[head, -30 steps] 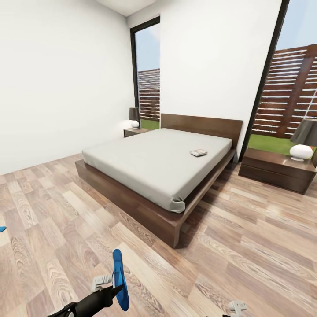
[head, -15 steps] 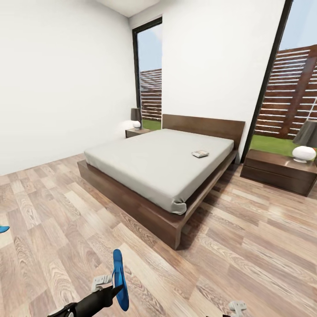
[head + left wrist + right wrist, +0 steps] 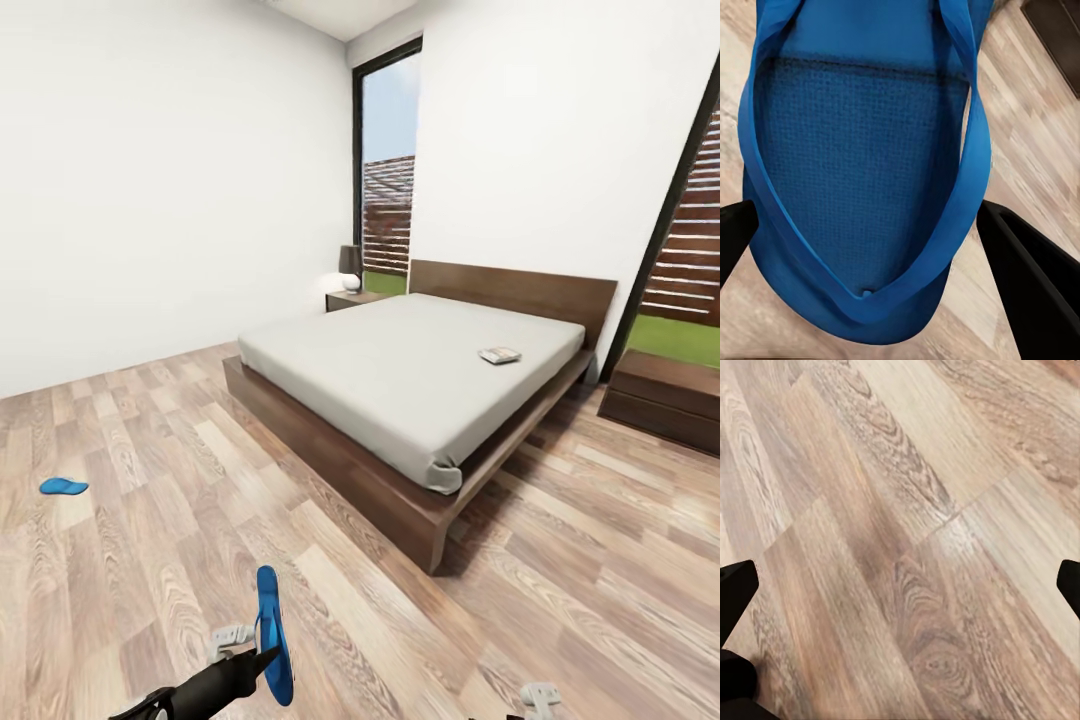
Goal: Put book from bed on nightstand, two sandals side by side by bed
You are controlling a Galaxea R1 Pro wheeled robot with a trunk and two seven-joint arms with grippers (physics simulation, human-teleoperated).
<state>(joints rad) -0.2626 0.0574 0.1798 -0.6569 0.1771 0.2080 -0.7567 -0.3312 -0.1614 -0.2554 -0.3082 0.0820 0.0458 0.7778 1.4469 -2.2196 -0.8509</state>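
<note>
While clamped on one blue sandal point(image 3: 270, 632), held on edge, left gripper point(image 3: 243, 650); right gripper point(image 3: 538, 692) spread wide, empty over floor point(image 3: 907, 510). Probably light, thin, floppy; best pinched midsole. Second sandal point(image 3: 63, 486) flat on floor, well apart from bed point(image 3: 400, 370). Book point(image 3: 499, 354) on mattress, near far edge; farther off, nightstand point(image 3: 356, 298).

left hand point(image 3: 250, 648) clamped on sandal point(image 3: 270, 634), right hand point(image 3: 900, 585) spread wide
</note>
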